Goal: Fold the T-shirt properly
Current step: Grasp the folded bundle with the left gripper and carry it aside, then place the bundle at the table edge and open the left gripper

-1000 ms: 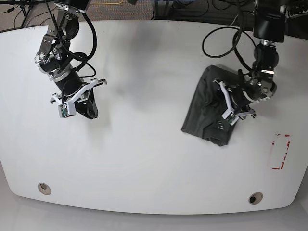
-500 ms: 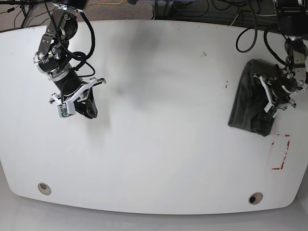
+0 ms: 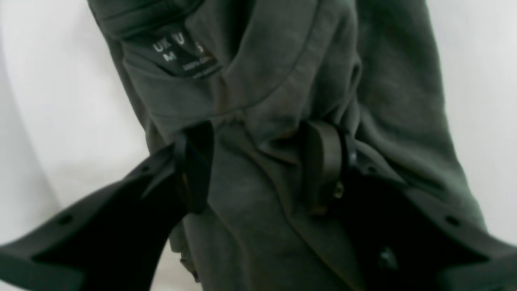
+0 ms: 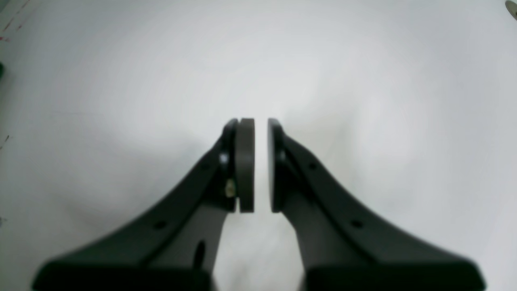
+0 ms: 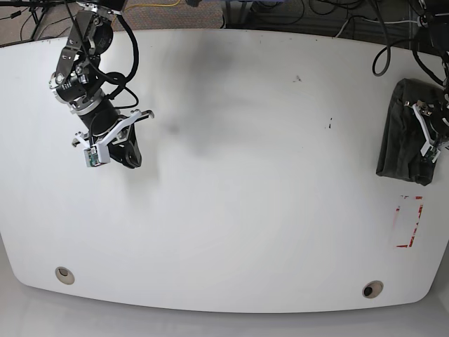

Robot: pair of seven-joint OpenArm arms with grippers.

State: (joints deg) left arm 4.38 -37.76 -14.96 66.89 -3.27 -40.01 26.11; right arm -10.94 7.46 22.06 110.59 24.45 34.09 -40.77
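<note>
The T-shirt [image 5: 403, 133] is already a compact dark bundle, and it lies at the far right edge of the white tabletop [image 5: 231, 210], just beyond a small red marked rectangle [image 5: 409, 221]. The left gripper [image 3: 258, 165] is on this bundle. In the left wrist view its two fingers [image 3: 323, 161] stand apart with a thick ridge of folded cloth between them, so they grasp the T-shirt, and the small label [image 3: 183, 50] inside the collar shows just beyond them. In the base view this gripper [image 5: 429, 137] sits at the right side of the bundle, partly cut by the edge of the picture.

The right gripper [image 4: 253, 165] is well apart from the cloth, over the bare left part of the tabletop. Its fingers are clenched on nothing, with only a thin slit between the pads. In the base view it [image 5: 116, 140] hangs on the far left.

The folding itself looks finished, and the step in hand seems to be placing the folded bundle at the side. The next move probably calls for releasing the cloth and lifting straight up, so that the fingers do not pull the top layer and spoil the fold. If the red rectangle is the goal, the bundle is not yet on it.
</note>
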